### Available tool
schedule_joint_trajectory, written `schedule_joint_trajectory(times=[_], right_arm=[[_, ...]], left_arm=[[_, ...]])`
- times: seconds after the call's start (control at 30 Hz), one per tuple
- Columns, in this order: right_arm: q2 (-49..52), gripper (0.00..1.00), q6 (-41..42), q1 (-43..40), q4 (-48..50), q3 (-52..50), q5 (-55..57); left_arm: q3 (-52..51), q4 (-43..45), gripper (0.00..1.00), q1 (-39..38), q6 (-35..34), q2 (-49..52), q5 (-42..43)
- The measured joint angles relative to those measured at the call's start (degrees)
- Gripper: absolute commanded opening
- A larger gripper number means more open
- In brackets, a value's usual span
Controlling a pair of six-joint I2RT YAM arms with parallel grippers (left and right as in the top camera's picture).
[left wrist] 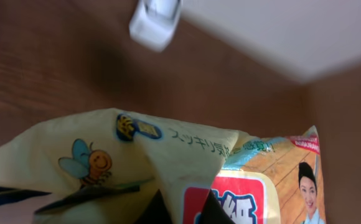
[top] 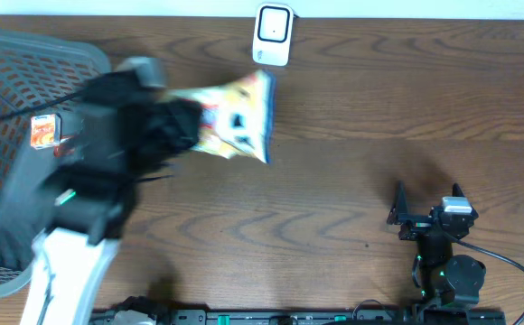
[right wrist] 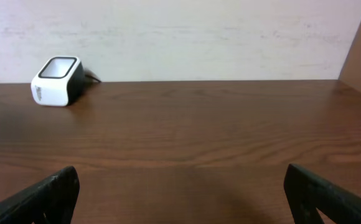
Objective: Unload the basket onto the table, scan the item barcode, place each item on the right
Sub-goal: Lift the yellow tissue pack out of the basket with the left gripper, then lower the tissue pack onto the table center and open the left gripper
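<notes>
the snack bag (top: 235, 116) hangs just short of the scanner (top: 272, 34), pinched tight in the left hand (top: 179, 126). the carry looks nearly done; next, its barcode must face the scanner's window. the right hand (top: 425, 217) rests wide and empty, well away from the scanner.

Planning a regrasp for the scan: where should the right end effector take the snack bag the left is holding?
Probably the free sealed edge of the snack bag, coming from the right. The left end effector is shut on the opposite end, so that thin flat edge, near the scanner, sticks out clear.
</notes>
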Motion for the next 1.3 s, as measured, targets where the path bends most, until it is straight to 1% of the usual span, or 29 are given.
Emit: schedule_joint_trajectory(times=[0.1,0.2,0.3,0.4,0.57,0.67,0.97,1.3], right_arm=[[0.0,0.99,0.0,0.0,0.0,0.0,0.0],[0.0,0.99,0.0,0.0,0.02,0.0,0.0],[0.0,0.99,0.0,0.0,0.02,0.0,0.0],[0.0,0.99,0.0,0.0,0.02,0.0,0.0],[0.0,0.99,0.0,0.0,0.02,0.0,0.0],[0.0,0.99,0.0,0.0,0.02,0.0,0.0],[0.0,0.99,0.0,0.0,0.02,0.0,0.0],[0.0,0.99,0.0,0.0,0.02,0.0,0.0]], left_arm=[[-0.02,0.0,0.07,-7.17,10.14,7.56,-3.32],[-0.04,-0.52,0.08,-11.74,22.64,15.67,-4.94],[-0.04,-1.03,0.08,-13.07,31.89,22.73,-6.16],[-0.04,-0.98,0.07,-12.94,37.53,29.27,-9.31],[-0.04,-0.98,0.07,-11.43,42.12,37.03,-13.22],[-0.04,-0.94,0.07,-10.67,43.19,38.47,-13.77],[-0.11,-0.28,0.08,-10.4,44.22,38.77,-12.5],[-3.74,3.23,0.09,-10.4,44.65,38.77,-11.28]])
